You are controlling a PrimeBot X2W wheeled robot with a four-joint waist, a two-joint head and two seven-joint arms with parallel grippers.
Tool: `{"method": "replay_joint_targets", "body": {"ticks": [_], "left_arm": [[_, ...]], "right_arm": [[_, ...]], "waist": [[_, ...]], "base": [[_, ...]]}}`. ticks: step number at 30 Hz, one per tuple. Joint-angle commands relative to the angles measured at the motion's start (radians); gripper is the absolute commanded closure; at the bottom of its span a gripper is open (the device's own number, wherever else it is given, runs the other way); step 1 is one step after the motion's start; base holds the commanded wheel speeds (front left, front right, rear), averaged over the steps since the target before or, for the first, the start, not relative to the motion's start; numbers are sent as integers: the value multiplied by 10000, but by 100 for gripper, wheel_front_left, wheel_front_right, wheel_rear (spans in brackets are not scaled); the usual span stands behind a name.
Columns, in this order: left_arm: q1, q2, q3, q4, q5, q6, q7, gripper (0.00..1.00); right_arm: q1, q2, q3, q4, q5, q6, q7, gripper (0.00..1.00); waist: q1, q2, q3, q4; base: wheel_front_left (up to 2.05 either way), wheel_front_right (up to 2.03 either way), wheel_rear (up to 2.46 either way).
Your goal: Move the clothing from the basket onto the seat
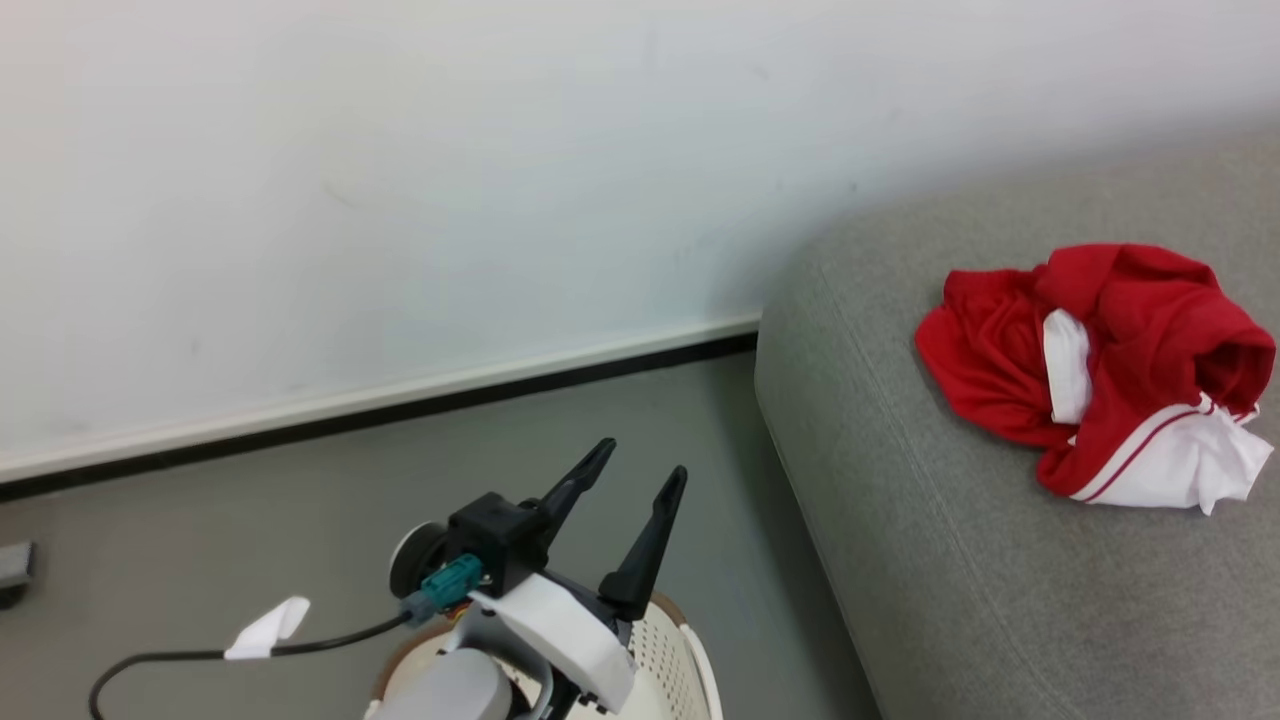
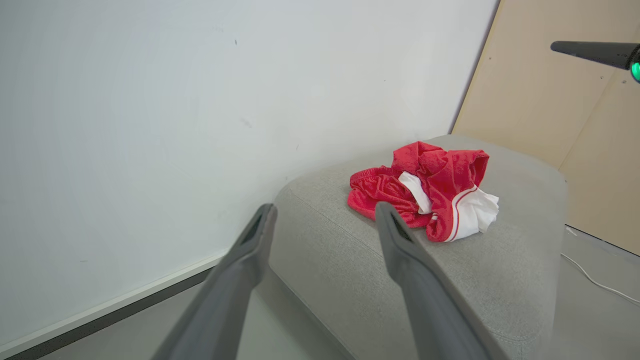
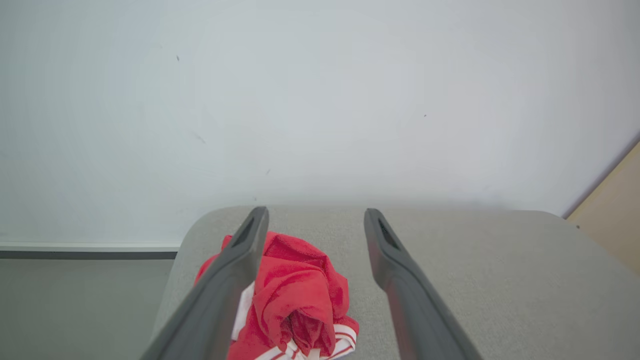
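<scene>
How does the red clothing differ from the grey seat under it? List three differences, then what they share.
Colour: the clothing is red and white, the seat light grey. Shape: the clothing is crumpled, the seat smooth and rounded. Size: the clothing is far smaller than the seat. Both are fabric.

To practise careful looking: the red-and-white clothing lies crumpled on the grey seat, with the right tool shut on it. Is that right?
Not quite. The right tool is open, not shut on the clothing: the right wrist view shows its fingers spread apart, clamping nothing. The clothing does lie crumpled on the grey seat.
</scene>
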Motion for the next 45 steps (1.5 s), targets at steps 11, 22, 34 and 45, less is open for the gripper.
{"method": "replay_joint_targets", "body": {"ticks": [11,22,34,45], "left_arm": [[985,698,1023,-615,-262,712,-59,0],[2389,1417,2618,-1310,-295,1665,-62,0],[4274,704,4639,-1736,653,1616,-66,0],[5015,-660,6495,-757,2267,95,-66,0]], "right_arm": [[1405,629,-871,-1286,-806,6,-2255,0],[4848,3106,-4216,-2933,-3327,6,-2652,0],[8410,5864,-6506,-4767,-5633,6,-2659,0],[9084,6628,-6419,-4424,-6287,6,-2659,0]], "waist": [[5,-1,-942,790],[5,-1,-970,1401],[5,-1,-1037,1835],[5,-1,-1101,1927]], "base": [[0,0,0],[0,0,0],[0,0,0],[0,0,0]]}}
